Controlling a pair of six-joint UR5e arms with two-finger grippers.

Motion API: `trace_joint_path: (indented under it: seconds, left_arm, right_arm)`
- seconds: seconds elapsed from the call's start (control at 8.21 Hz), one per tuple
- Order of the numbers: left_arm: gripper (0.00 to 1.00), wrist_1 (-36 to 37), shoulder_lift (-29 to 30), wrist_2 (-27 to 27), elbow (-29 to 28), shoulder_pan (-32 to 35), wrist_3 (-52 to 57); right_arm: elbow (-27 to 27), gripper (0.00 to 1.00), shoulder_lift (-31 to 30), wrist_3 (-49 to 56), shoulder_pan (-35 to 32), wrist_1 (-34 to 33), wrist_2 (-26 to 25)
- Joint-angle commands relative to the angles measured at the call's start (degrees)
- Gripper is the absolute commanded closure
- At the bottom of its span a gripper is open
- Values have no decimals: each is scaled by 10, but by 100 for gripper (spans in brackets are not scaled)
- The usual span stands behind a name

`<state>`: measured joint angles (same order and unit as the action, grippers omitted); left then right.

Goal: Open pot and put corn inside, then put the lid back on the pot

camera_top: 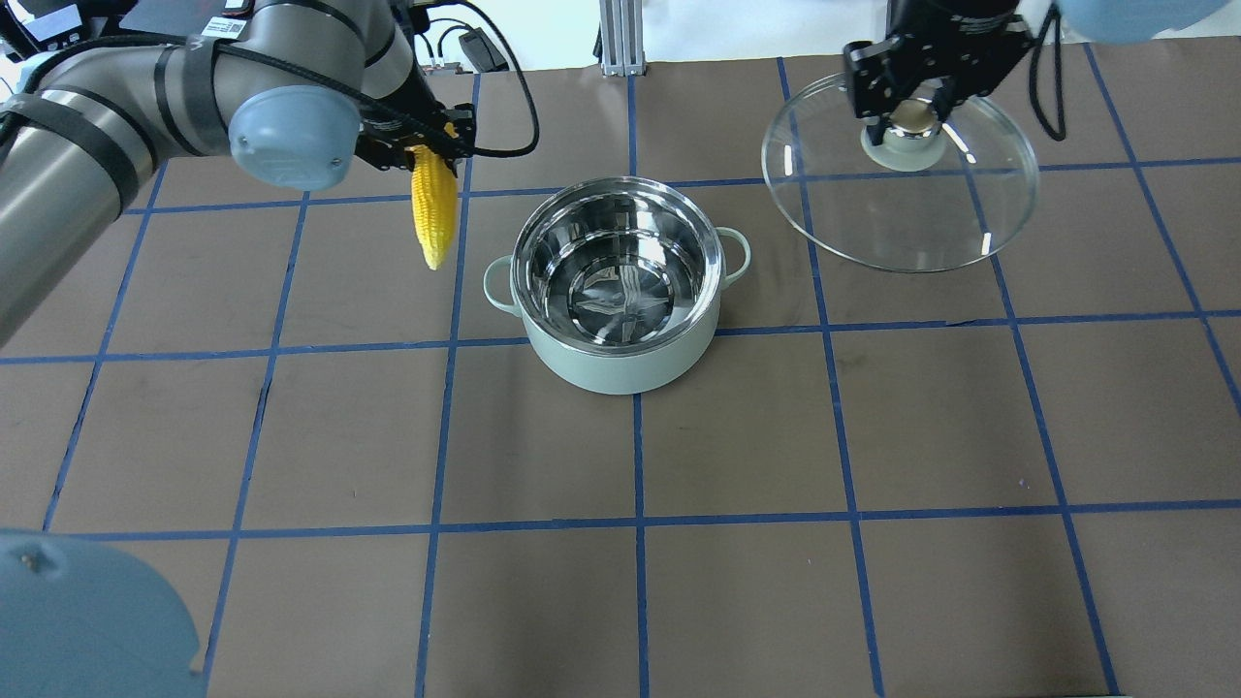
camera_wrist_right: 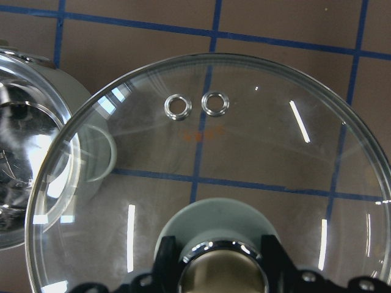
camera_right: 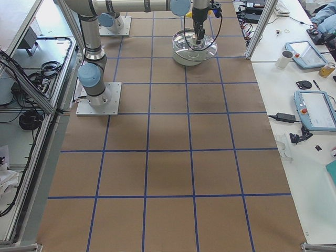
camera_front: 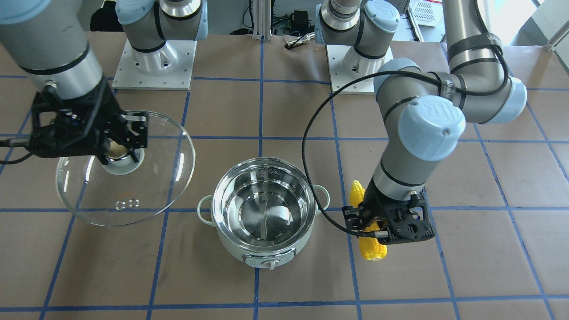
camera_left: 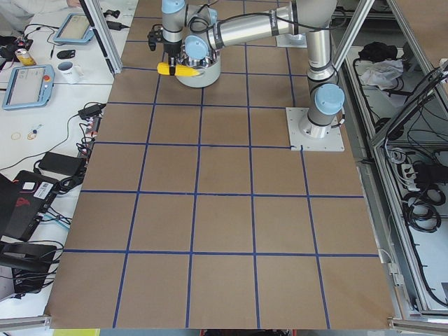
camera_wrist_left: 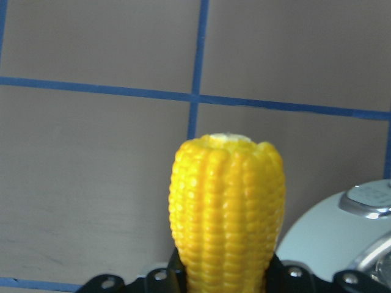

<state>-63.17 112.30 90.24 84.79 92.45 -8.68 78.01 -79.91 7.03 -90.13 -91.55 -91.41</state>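
The mint-green pot [camera_top: 620, 373] stands open at the table's middle, and its steel inside is empty. My left gripper [camera_top: 427, 153] is shut on the yellow corn [camera_top: 433, 208] and holds it in the air beside the pot's handle. The corn also fills the left wrist view [camera_wrist_left: 227, 207], with the pot [camera_wrist_left: 330, 235] at the lower right. My right gripper [camera_top: 911, 121] is shut on the knob of the glass lid [camera_top: 902, 213] and holds it off to the pot's other side. The right wrist view shows the lid [camera_wrist_right: 214, 159] and the pot's rim [camera_wrist_right: 61, 97] at the left.
The brown table is marked with a blue tape grid. The two arm bases [camera_front: 153, 62] [camera_front: 355, 62] stand on the robot's side. A black cable [camera_front: 306, 146] loops from the left wrist near the pot. Side benches hold tablets and a mug [camera_left: 68, 70].
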Motion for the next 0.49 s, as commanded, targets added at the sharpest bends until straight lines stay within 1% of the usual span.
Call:
trace_joint_path:
  seconds: [0.0, 0.12, 0.24, 0.37]
  left_arm:
    - [100, 0, -12, -2, -9, 85, -101]
    - [100, 1, -6, -2, -7, 110, -144]
    - [100, 2, -4, -4, -7, 127, -171]
    - [100, 1, -3, -25, -4, 133, -174]
  right_arm:
    - [4, 90, -34, 139, 101, 28, -24]
    - [6, 91, -34, 160, 128, 31, -25]
    - [7, 91, -35, 160, 133, 35, -24]
    - [8, 91, -34, 160, 133, 35, -23]
